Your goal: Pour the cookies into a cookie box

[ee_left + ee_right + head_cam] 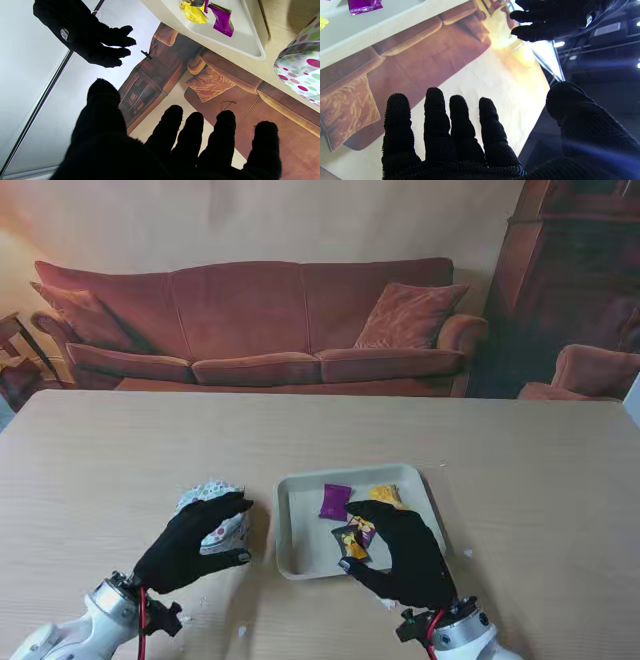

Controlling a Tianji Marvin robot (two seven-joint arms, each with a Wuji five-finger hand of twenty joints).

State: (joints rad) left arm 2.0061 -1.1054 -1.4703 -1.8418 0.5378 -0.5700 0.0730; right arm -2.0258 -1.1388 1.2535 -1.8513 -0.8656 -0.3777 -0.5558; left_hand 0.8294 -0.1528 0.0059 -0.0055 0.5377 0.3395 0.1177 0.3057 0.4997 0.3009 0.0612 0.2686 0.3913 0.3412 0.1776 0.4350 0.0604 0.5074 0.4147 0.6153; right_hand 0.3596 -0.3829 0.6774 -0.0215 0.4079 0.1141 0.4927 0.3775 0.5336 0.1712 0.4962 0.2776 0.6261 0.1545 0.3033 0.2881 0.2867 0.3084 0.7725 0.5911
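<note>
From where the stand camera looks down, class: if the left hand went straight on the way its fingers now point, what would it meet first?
The left hand points right, across the polka-dot cup beside it; beyond that, probably the near-left wall of the tray, though its height above the table is unclear.

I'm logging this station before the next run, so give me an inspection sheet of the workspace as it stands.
Surface: light wood table, a few small white specks near me.
Job's things: beige tray holding wrapped cookies, purple and yellow; polka-dot cup left of the tray.
Clutter: nothing seen.
Hands: left hand over the cup, grip unclear; right hand open over the tray.
Cables: red wires at both wrists.
Surroundings: red sofa, cushion, dark cabinet.
</note>
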